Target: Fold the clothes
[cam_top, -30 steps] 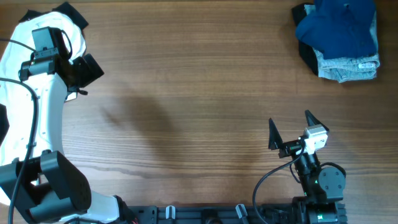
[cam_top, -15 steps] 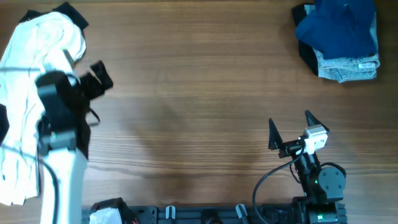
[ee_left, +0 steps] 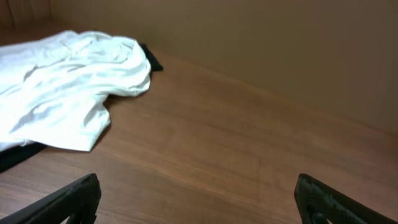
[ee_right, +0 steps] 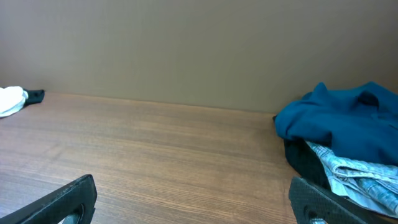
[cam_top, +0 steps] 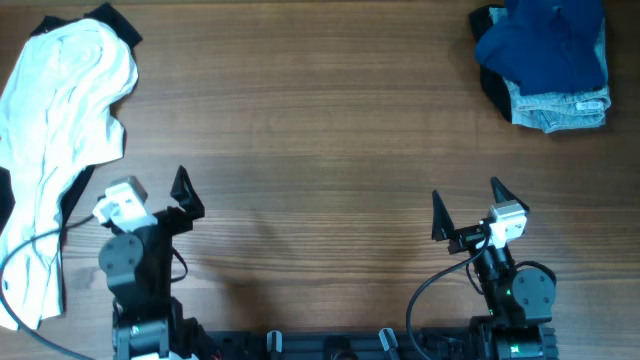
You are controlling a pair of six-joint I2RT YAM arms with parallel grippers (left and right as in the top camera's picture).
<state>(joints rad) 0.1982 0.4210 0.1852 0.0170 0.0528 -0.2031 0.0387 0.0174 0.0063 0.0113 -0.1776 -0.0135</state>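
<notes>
Overhead: the left hand [cam_top: 152,203] is released and empty at the desk's [cam_top: 320,120] near edge, with the white garment [cam_top: 60,110] beyond it to its left. The right hand [cam_top: 468,203] is likewise released, the dark-blue shirt [cam_top: 545,45] heaped on the jeans [cam_top: 560,108] well apart, far right. Left wrist: the white garment [ee_left: 62,87] lies ahead-left. Right wrist: the dark-blue shirt [ee_right: 348,124] and the jeans [ee_right: 354,177] lie ahead-right.

You're looking at a broad run of bare wooden table [cam_top: 320,130] lying open between the arms, so either gripper is getting free passage through the middle. The white garment [cam_top: 60,110] is sprawling down the left edge, crowding your left gripper [cam_top: 152,192]. The dark-blue shirt [cam_top: 545,45] is heaping over the jeans [cam_top: 560,108], blocking the far-right corner, well apart from your right gripper [cam_top: 468,203].
</notes>
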